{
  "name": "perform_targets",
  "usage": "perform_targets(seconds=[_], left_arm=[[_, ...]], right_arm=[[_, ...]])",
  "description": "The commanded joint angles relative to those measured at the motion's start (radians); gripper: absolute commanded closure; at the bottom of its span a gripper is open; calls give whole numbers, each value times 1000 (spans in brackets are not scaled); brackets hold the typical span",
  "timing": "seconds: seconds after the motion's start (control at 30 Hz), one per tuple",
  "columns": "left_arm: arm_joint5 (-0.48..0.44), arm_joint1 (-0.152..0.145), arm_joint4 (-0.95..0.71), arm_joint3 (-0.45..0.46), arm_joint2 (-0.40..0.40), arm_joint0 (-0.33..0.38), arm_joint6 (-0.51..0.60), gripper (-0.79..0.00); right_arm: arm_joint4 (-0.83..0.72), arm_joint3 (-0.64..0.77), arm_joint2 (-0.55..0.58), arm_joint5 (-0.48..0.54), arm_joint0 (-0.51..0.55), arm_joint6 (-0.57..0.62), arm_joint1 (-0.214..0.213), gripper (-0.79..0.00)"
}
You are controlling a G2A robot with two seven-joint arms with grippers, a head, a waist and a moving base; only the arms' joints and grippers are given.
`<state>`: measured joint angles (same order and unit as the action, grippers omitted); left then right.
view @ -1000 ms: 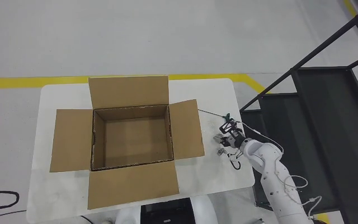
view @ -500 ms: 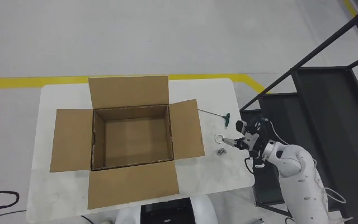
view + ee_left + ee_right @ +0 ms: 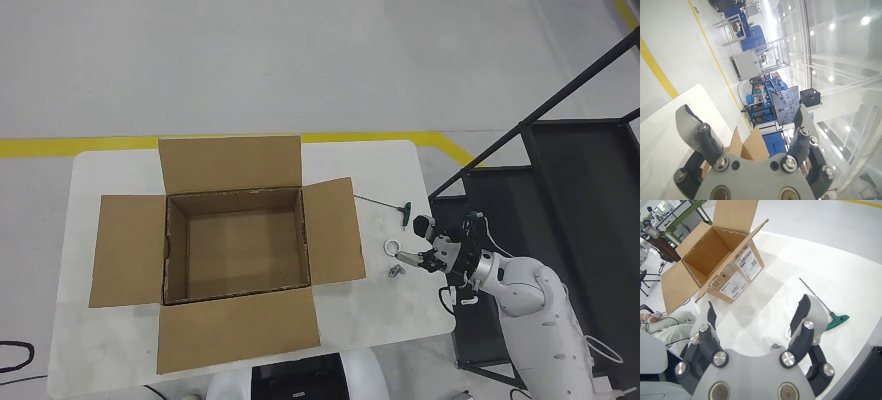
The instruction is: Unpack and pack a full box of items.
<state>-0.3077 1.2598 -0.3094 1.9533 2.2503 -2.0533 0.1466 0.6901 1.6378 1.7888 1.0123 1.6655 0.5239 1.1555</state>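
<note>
**While the box stands empty, packing has yet to start**

Left pincer is spread wide and holds nothing. On the worktop the box has its flaps out and nothing inside, so unpacking looks done. To its right lie a green-handled hex key, a ring and a small metal part. The right pincer is down just beside them, gaping and empty. Repacking seems not yet begun.

Factory hall — yellow floor lines, blue machine racks, high ceiling lights.
</note>
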Motion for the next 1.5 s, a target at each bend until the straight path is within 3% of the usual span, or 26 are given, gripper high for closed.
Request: perform_targets(seconds=[0.0,0.2,0.4,0.53,0.73,0.83,0.9,1.1,1.47], left_arm=[[0,0,0,0,0,0,0,-785],[0,0,0,0,0,0,0,-785],[0,0,0,0,0,0,0,-785],[0,0,0,0,0,0,0,-785],[0,0,0,0,0,0,0,-785],[0,0,0,0,0,0,0,-785],[0,0,0,0,0,0,0,-785],[0,0,0,0,0,0,0,-785],[0,0,0,0,0,0,0,-785]], right_arm=[[0,0,0,0,0,0,0,-785],[12,2,2,-9,-1,3,0,-785],[309,-2,-31,-188,-35,-48,1,-785],[519,-72,-118,-307,-67,-127,7,-785],[631,-213,-226,-366,-139,-179,13,-776],[636,-277,-261,-368,-177,-195,16,-613],[619,-313,-270,-358,-198,-204,17,-385],[547,-374,-236,-323,-223,-199,7,-280],[542,-431,-242,-346,-248,-189,-1,-311]])
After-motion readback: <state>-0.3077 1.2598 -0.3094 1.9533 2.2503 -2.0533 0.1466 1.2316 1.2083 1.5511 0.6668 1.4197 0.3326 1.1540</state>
